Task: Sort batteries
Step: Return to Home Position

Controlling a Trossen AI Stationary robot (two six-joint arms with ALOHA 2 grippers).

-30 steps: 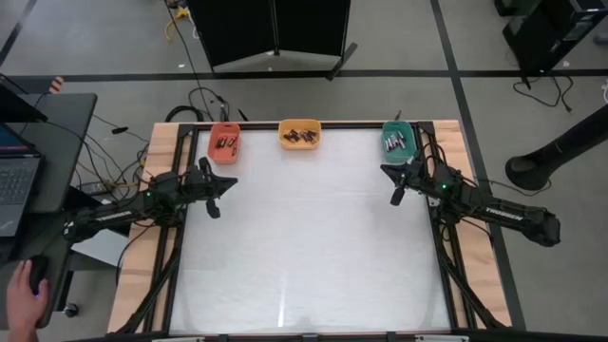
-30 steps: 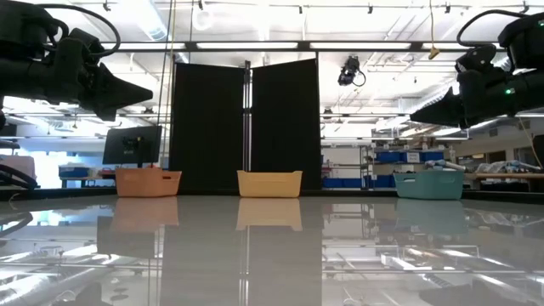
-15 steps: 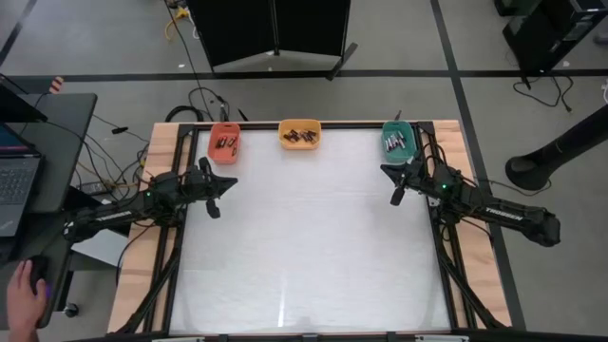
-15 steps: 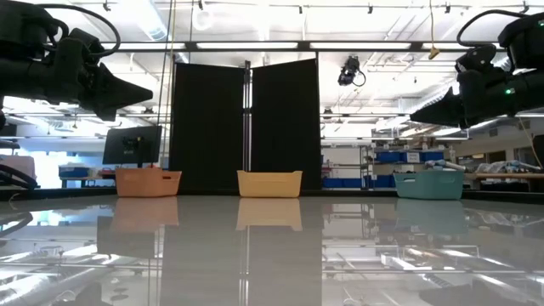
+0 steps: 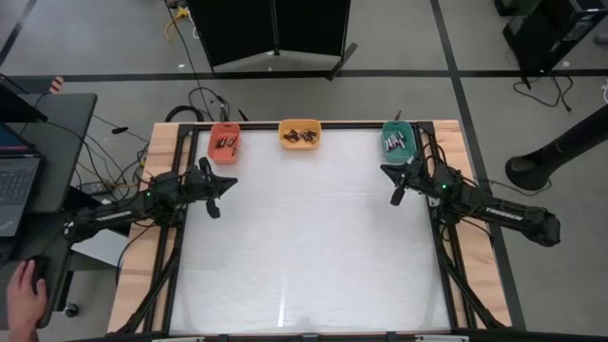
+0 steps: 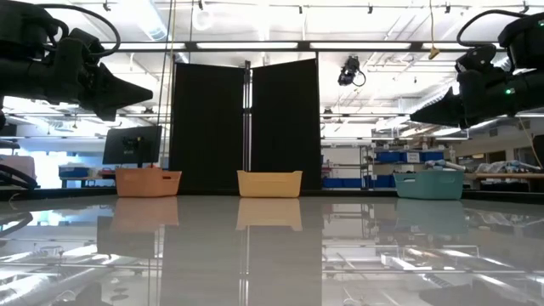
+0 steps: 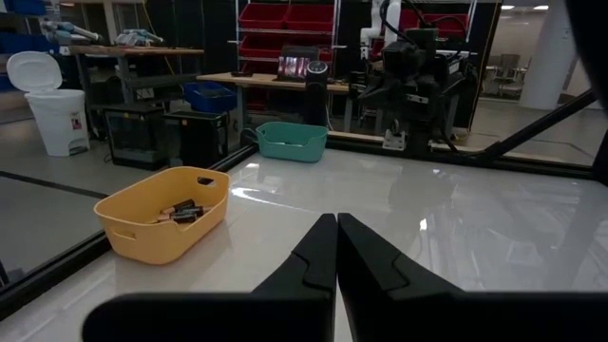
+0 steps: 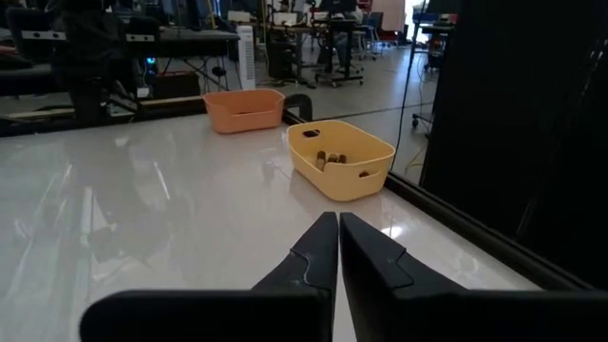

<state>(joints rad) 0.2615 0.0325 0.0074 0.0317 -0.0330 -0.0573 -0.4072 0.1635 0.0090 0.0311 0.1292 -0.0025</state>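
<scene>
The batteries lie in three small bins along the table's far edge: an orange bin [image 5: 224,142] at the left, a yellow bin [image 5: 299,134] in the middle and a teal bin [image 5: 398,139] at the right. Batteries [image 7: 180,211] show inside the yellow bin [image 7: 166,224]. My left gripper [image 5: 231,182] hovers shut above the table's left side, pointing level. My right gripper [image 5: 386,171] hovers shut above the right side, just near of the teal bin. Neither holds anything.
The white table top [image 5: 304,237] stretches bare between the arms and toward the near edge. A black frame rail [image 5: 304,124] runs behind the bins. A person's hand [image 5: 24,290] rests at a desk off the table's left.
</scene>
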